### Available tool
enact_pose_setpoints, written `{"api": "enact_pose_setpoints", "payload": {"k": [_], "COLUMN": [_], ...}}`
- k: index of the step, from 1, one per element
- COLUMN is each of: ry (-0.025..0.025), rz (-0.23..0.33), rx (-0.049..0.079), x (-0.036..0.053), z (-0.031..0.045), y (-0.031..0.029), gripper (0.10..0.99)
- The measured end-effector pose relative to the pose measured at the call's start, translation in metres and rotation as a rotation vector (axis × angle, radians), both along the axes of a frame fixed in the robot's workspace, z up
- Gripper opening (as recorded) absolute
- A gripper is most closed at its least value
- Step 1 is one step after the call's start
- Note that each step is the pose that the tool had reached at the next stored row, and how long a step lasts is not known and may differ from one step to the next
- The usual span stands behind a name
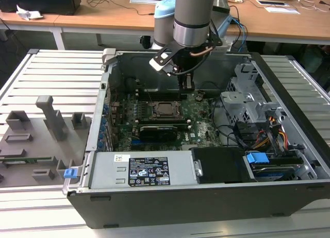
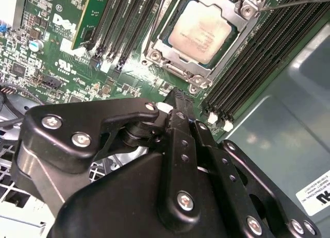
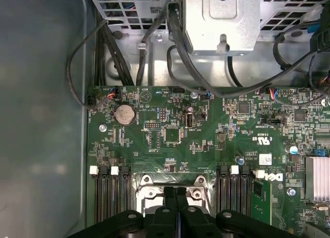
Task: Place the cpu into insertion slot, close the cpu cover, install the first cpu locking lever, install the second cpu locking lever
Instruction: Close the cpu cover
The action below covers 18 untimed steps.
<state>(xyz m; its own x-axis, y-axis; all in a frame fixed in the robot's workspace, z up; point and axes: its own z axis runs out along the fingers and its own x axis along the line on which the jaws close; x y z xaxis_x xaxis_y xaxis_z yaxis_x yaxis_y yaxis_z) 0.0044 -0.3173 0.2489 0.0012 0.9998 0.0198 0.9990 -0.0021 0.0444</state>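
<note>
Silver-grey metal of the cpu (image 1: 165,109) shows seated in the insertion slot (image 1: 153,108) in the exterior view, with the gripper (image 1: 186,86) hanging low in the case just beyond it. In the second wrist view the cpu cover (image 2: 172,67) seems to lie flat around the chip and a thin wire lever (image 2: 294,3) angles off one corner, so I judge the lever steps are in hand. In the first wrist view the fingers (image 3: 169,197) are pressed together on nothing, near the socket's edge; catching that wire would call for fine, steady tip placement.
</note>
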Motion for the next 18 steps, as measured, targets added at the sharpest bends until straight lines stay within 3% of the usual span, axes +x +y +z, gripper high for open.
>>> {"api": "enact_pose_setpoints", "payload": {"k": [3, 8, 14, 18], "ry": [0.0001, 0.0001, 0.0, 0.0001], "rz": [0.0, 0.0, 0.0, 0.0], "rx": [0.0, 0.001, 0.001, 0.001], "x": [-0.0059, -0.0277, -0.0439, -0.0478], "z": [-0.0002, -0.0003, -0.0009, -0.0009], "y": [0.0, 0.0, 0.0, 0.0], "gripper": [0.106, 0.106, 0.106, 0.106]}}
